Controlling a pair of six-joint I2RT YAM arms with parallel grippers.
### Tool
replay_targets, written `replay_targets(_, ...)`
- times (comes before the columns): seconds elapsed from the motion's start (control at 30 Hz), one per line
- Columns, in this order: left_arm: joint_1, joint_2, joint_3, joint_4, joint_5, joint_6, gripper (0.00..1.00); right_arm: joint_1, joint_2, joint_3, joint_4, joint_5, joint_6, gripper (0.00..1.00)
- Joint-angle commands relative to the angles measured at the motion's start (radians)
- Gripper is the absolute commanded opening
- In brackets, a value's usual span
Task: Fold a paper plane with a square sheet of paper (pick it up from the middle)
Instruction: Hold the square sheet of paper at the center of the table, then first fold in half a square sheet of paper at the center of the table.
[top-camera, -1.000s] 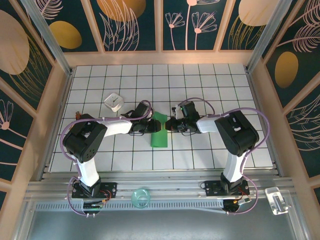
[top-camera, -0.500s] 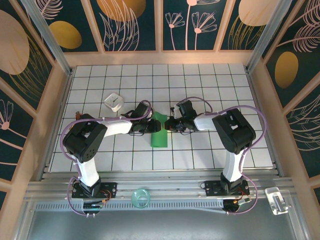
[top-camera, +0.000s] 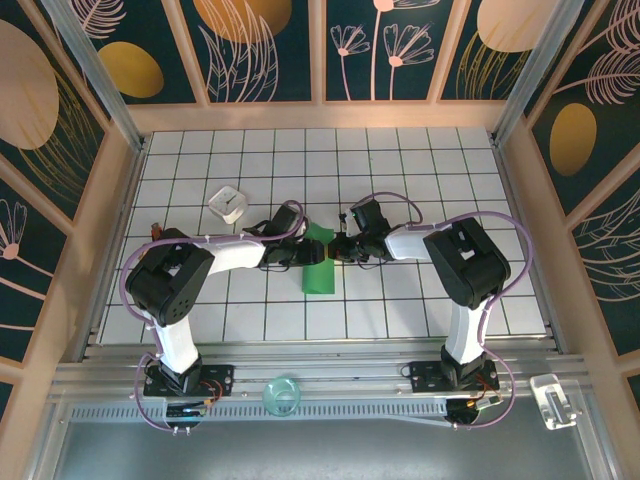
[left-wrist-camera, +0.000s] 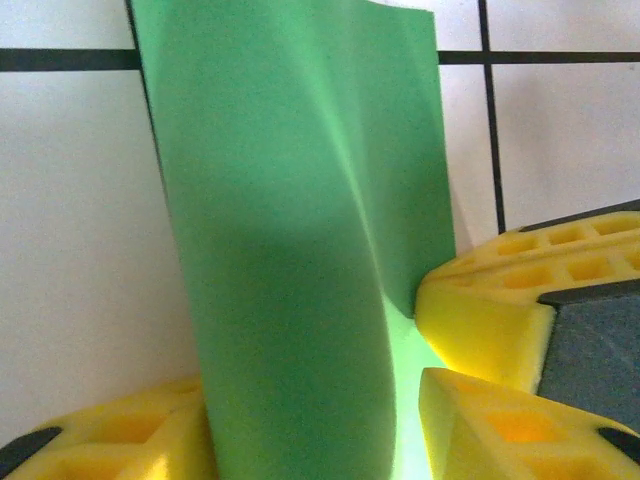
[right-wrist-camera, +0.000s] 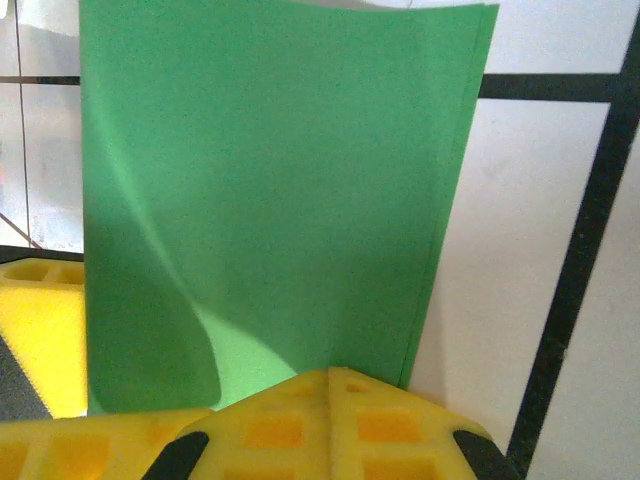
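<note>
The square sheet of paper (top-camera: 319, 272) is bright green and lies folded into a narrow strip on the tiled table, between the two grippers. In the left wrist view a flap of the paper (left-wrist-camera: 290, 200) stands up between the yellow fingers of my left gripper (left-wrist-camera: 310, 420). Those fingers are apart, with a lit gap beside the right finger (left-wrist-camera: 490, 425). My right gripper (right-wrist-camera: 330, 385) is shut, its joined tips resting at the right edge of the paper (right-wrist-camera: 280, 150). From above, the left gripper (top-camera: 302, 251) and right gripper (top-camera: 335, 249) flank the strip's middle.
A small white square box (top-camera: 228, 203) sits on the tiles behind the left arm. A small brown item (top-camera: 155, 228) lies by the left wall. A clear teal cup (top-camera: 282, 393) and a clear holder (top-camera: 553, 400) rest on the near rail. Wooden walls (top-camera: 520, 180) enclose the table.
The right gripper has shifted slightly left and away, closer to the paper's far end. The left arm and the paper have stayed in place.
</note>
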Motion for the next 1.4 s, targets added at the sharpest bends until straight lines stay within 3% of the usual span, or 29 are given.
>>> replay_targets(0.0, 0.017, 0.027, -0.017, -0.161, -0.169, 0.005, 0.57, 0.006, 0.077, -0.044, -0.098, 0.140, -0.006, 0.00)
replay_targets(0.27, 0.018, -0.095, 0.001, -0.192, -0.197, -0.035, 0.58, 0.005, 0.080, -0.045, -0.096, 0.135, -0.011, 0.00)
replay_targets(0.47, -0.008, -0.109, 0.048, -0.094, -0.053, -0.069, 0.39, 0.004, 0.079, -0.049, -0.096, 0.140, -0.014, 0.00)
replay_targets(0.63, -0.022, -0.051, 0.089, -0.076, -0.003, -0.060, 0.26, 0.004, 0.076, -0.052, -0.093, 0.140, -0.013, 0.00)
replay_targets(0.77, -0.021, -0.050, 0.095, -0.094, -0.057, -0.055, 0.27, 0.004, 0.075, -0.051, -0.095, 0.138, -0.013, 0.00)
replay_targets(0.97, -0.020, -0.001, 0.077, -0.065, -0.024, -0.051, 0.26, 0.003, 0.075, -0.051, -0.097, 0.138, -0.015, 0.00)
replay_targets(1.37, 0.005, 0.023, -0.027, -0.078, -0.142, -0.037, 0.23, 0.001, 0.075, -0.055, -0.105, 0.149, -0.020, 0.00)
